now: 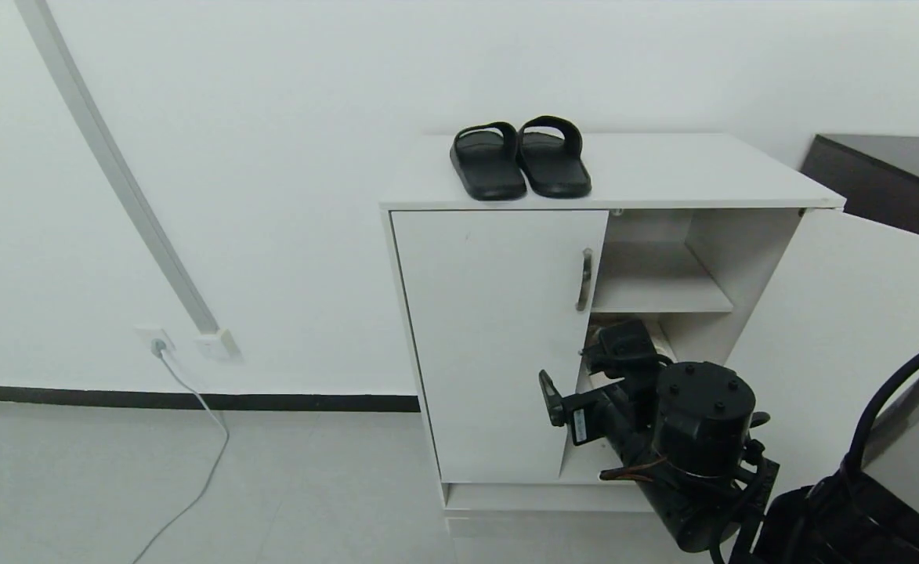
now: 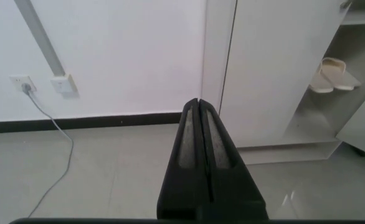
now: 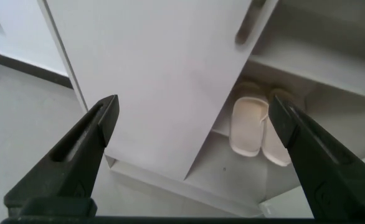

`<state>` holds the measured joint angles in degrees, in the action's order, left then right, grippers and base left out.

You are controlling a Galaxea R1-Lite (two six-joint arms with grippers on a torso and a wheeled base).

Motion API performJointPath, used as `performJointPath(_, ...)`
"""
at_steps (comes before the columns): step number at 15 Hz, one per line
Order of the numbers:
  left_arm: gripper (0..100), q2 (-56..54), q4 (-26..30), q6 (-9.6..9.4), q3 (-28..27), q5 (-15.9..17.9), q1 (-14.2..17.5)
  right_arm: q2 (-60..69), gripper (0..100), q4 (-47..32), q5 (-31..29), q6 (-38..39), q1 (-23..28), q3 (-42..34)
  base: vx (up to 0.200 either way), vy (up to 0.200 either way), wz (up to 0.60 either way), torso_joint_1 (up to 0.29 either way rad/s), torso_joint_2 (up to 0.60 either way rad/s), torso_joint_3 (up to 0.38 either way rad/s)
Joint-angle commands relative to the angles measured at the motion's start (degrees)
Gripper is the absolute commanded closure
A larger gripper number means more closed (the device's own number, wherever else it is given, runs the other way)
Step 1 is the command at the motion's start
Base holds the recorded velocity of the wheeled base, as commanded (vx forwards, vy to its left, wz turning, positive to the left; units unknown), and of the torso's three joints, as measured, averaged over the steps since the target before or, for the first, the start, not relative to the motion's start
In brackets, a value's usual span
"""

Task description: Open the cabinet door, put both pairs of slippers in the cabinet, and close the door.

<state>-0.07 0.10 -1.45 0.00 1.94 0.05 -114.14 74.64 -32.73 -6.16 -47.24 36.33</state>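
- A white wooden cabinet (image 1: 663, 168) stands right of centre in the head view, against a white wall.
- Its right door (image 1: 843, 329) is swung open at the right edge. The left door (image 1: 498, 345), with a metal bar handle (image 1: 585, 280), is closed.
- A pair of black rubber slippers (image 1: 520, 160) sits side by side on the cabinet top, in the upper middle of the frame.
- A pair of cream slippers (image 3: 257, 124) lies inside the cabinet on the lower shelf, under a bare upper shelf.
- The right gripper (image 3: 194, 106) hangs released, fingers spread wide, in front of the open compartment at lower right.
- The left gripper (image 2: 199, 106) is clenched on nothing, its fingers pressed together above the grey floor.
- A wall socket with a grey cable (image 1: 157, 342) sits at lower left.
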Motion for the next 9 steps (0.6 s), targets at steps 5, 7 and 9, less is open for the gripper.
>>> performJointPath(5,100,0.07,-0.01,0.04,-0.09,0.00,0.04,0.15,0,0.06,-0.05,0.00,-1.01,-0.20,0.000,0.000,0.00,0.183,-0.50,-0.317)
performJointPath(7,100,0.07,-0.01,0.04,0.00,0.00,0.04,0.15,0,-0.02,0.04,0.00,-1.45,-0.38,0.000,0.000,0.00,0.210,-0.52,-0.312)
performJointPath(9,100,0.07,-0.01,0.04,0.00,0.00,0.04,0.15,0,0.06,0.04,0.00,-1.63,-0.47,0.000,0.000,0.00,0.215,-0.53,-0.310)
